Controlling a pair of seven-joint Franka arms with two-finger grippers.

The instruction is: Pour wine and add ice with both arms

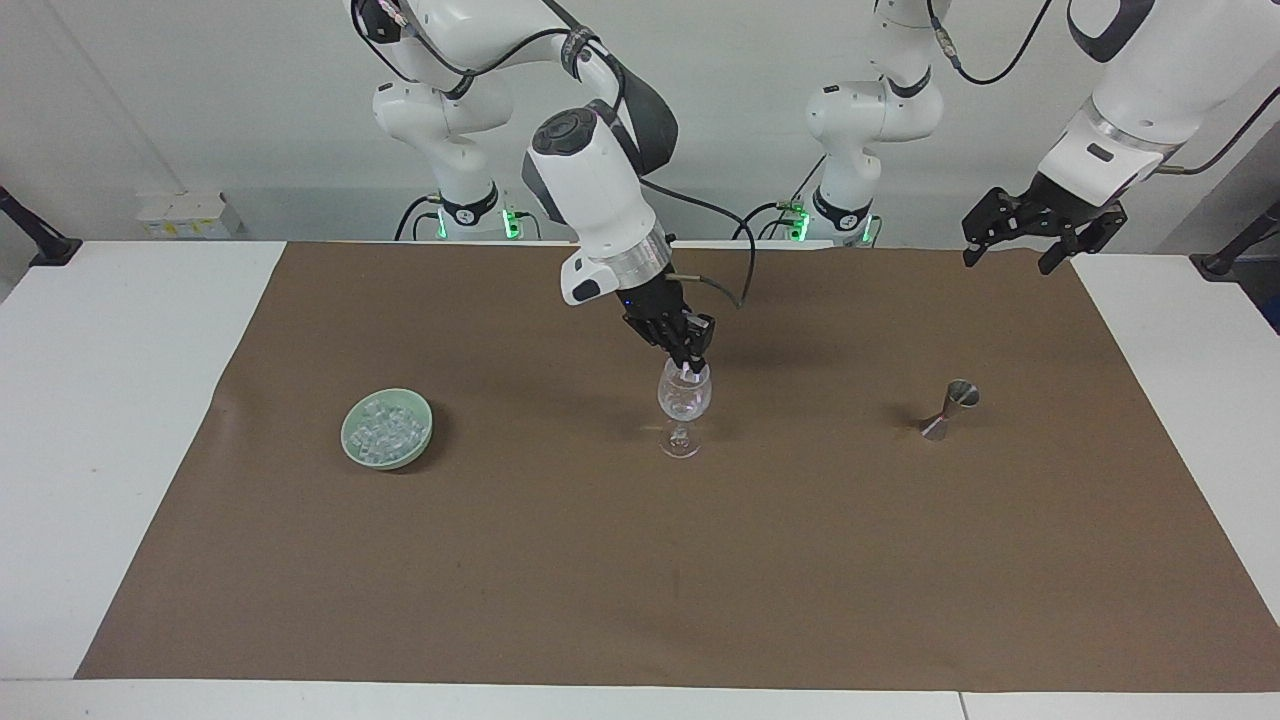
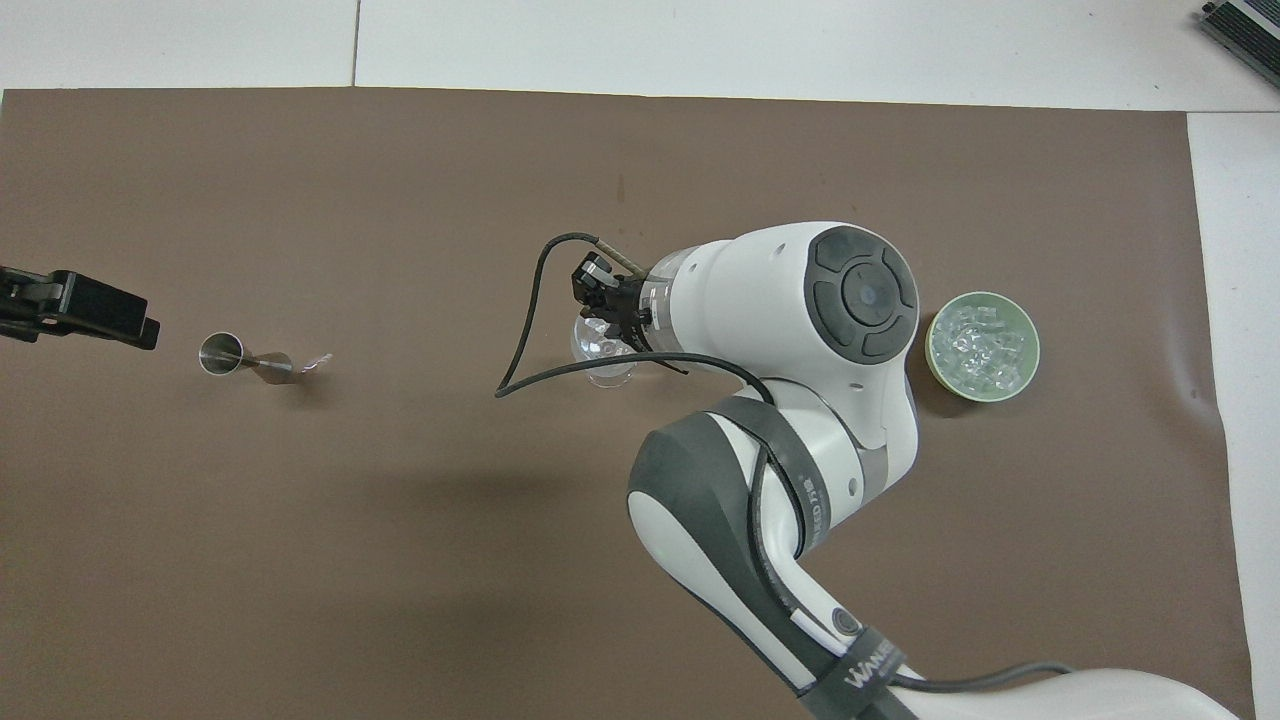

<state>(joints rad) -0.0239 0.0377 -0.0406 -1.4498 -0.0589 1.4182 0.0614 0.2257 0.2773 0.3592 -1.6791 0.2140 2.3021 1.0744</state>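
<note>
In the facing view we see both arms in part, with their bases at the counter (image 1: 120, 420) edge nearest the robots. In the overhead view we see the right arm's wrist housing over part of the stemmed glass (image 2: 603, 352), and only a dark end of the left gripper (image 2: 75, 308) at the frame edge.

The right gripper (image 1: 690, 368) points steeply down with its tips at the rim of the glass (image 1: 684, 403), which stands upright near the middle of the brown mat (image 1: 640, 560). A small pale piece shows between the tips at the glass mouth. We cannot tell whether the fingers are parted or still grip that piece.

The left gripper (image 1: 1040, 232) hangs in the air over the mat at the left arm's end, fingers spread wide, holding nothing; that arm waits.

The ice (image 1: 388, 428) lies heaped in the pale green bowl (image 1: 350, 446) toward the right arm's end of the counter, well apart from the glass. We see the cubes more plainly in the overhead view (image 2: 983, 345), where the bowl (image 2: 1030, 372) stands clear of the arm.

A metal jigger (image 1: 950, 408) stands upright on the mat toward the left arm's end, well apart from the glass.

The half of the mat farther from the robots carries nothing, and bare white counter borders the mat at both ends.
</note>
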